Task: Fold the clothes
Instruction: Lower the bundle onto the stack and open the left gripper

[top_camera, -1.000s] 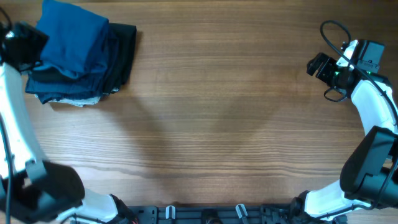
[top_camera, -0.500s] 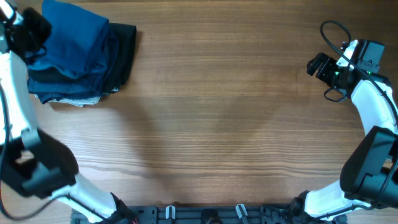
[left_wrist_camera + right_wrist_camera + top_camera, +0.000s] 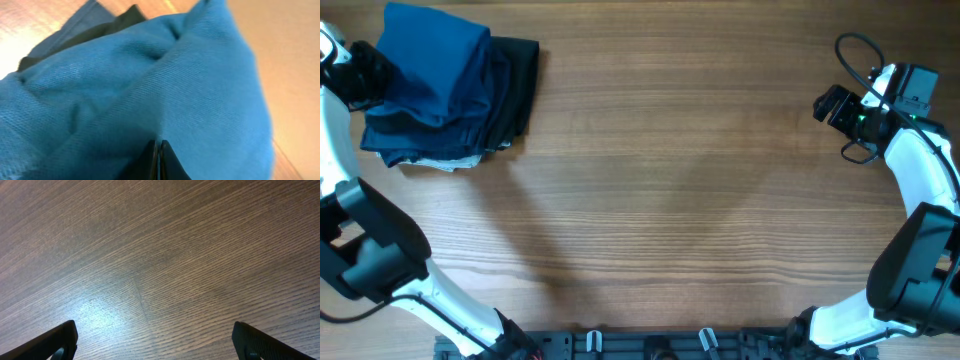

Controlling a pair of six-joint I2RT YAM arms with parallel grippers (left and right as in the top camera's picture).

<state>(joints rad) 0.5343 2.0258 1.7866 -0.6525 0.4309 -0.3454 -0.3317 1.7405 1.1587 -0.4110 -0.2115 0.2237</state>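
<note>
The clothes, a bright blue polo shirt (image 3: 435, 60), lie bunched on top of a pile at the table's far left corner. My left gripper (image 3: 377, 78) is at the pile's left edge. In the left wrist view its fingers (image 3: 159, 147) are pressed together, with the blue shirt (image 3: 200, 90) smooth beyond the tips, so it looks shut on nothing. My right gripper (image 3: 825, 105) hovers at the far right, away from the shirt. In the right wrist view it (image 3: 155, 340) stands wide open over bare wood, nothing between the fingers.
Black and dark navy folded garments (image 3: 510, 95) lie under and beside the blue shirt. A dark edge of those garments (image 3: 125, 17) shows in the left wrist view. The wooden table (image 3: 670, 200) stretches between the arms.
The left gripper has closed at the shirt's left edge; its arm swung up toward the corner and came back down. The right arm has not moved.
</note>
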